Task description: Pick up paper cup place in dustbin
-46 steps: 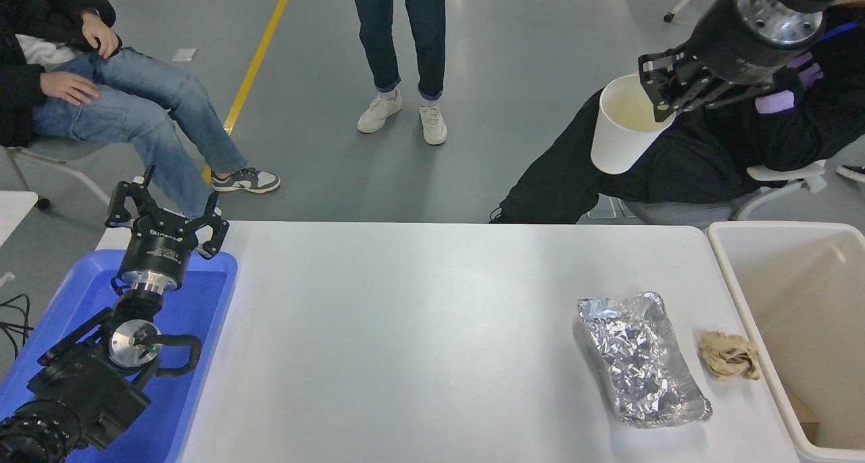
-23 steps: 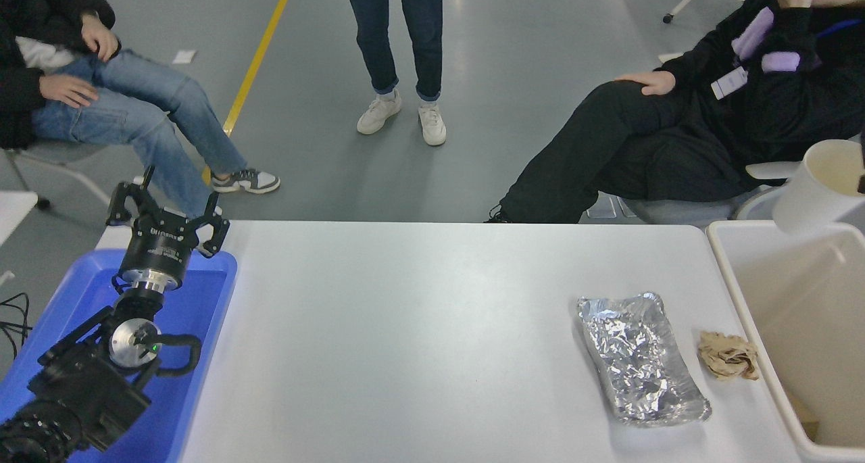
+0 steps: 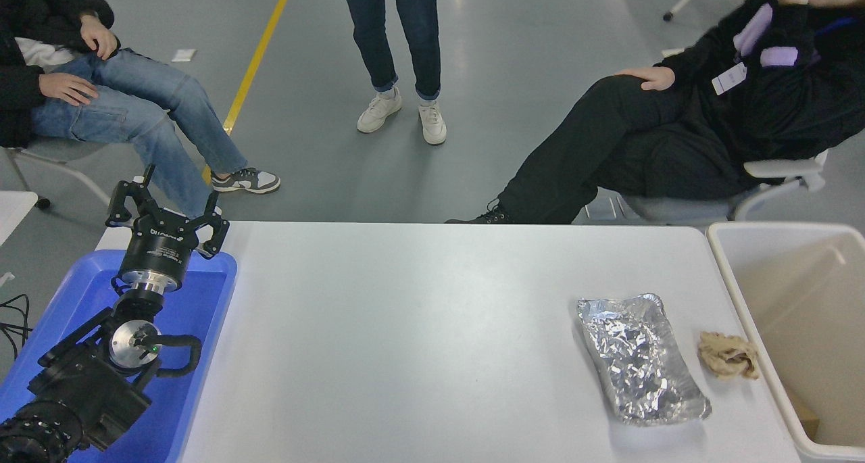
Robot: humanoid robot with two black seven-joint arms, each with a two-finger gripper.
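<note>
Head view: the left hand (image 3: 165, 209) was parked over the blue tray (image 3: 209, 294) at the worktop's (image 3: 405, 341) left end, fingers spread. The right hand and the paper cup were out of view. The dustbin (image 3: 743, 294) stood at the right edge, beside a brown paper wad (image 3: 728, 355) and a foil tray (image 3: 638, 358).

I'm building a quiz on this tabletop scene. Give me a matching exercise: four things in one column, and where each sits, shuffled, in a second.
Things:
1. foil tray
2. brown paper wad
3. dustbin
4. left gripper

Places:
A. off the white table's right end
B. over the blue tray's far end, at the table's left
C. on the table, between the foil tray and the dustbin
D. on the table's right part, left of the wad

Pairs: 1-D, 2-C, 3-A, 4-B
</note>
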